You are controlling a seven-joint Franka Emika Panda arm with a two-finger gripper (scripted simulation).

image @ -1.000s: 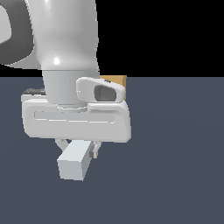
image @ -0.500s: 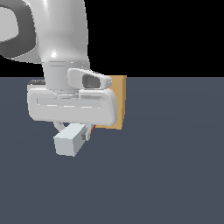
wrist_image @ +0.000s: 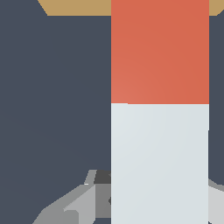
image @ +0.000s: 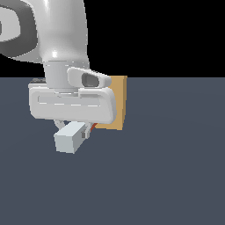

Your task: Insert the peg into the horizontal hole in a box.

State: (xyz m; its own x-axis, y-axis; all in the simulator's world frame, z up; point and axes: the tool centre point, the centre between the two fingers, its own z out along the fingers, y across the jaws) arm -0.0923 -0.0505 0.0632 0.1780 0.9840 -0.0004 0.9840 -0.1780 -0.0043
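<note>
Peg [image: 70, 137], clamped in gripper [image: 79, 132], red tip at box [image: 117, 103] w/ hole hidden behind arm; misalignment could jam tip vs box face or shove box away.

hand [image: 74, 127] moved toward box [image: 118, 103] | peg [image: 70, 137] lifted, orange tip near box face

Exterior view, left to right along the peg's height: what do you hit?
Pale grey end of the peg → its orange-red end, only a sliver showing below the gripper → the tan box. The hole isn't visible in this view.
</note>
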